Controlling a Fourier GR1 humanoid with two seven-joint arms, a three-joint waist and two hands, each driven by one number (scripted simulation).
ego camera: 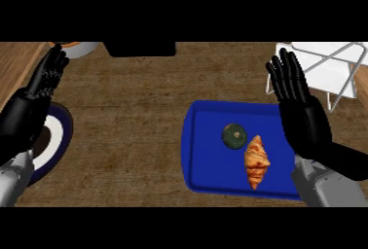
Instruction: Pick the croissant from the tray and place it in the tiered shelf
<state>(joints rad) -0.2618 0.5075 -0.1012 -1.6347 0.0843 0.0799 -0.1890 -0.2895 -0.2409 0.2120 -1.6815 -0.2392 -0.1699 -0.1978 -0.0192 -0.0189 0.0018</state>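
Observation:
A golden-brown croissant (256,161) lies on a blue tray (208,146) at the lower right of the counter, next to a dark green round item (233,135). My right hand (296,95) stands open with fingers up, over the tray's right edge and just right of the croissant, apart from it. The white wire tiered shelf (330,68) sits at the upper right, behind that hand. At the left edge my left hand (42,85) rests open, fingers up.
A dark blue plate with a white ring around a dark brown centre (63,127) lies at the left, partly hidden by my left forearm. A white round object (81,48) and a black block (140,48) stand along the far edge. Brown countertop spans the middle.

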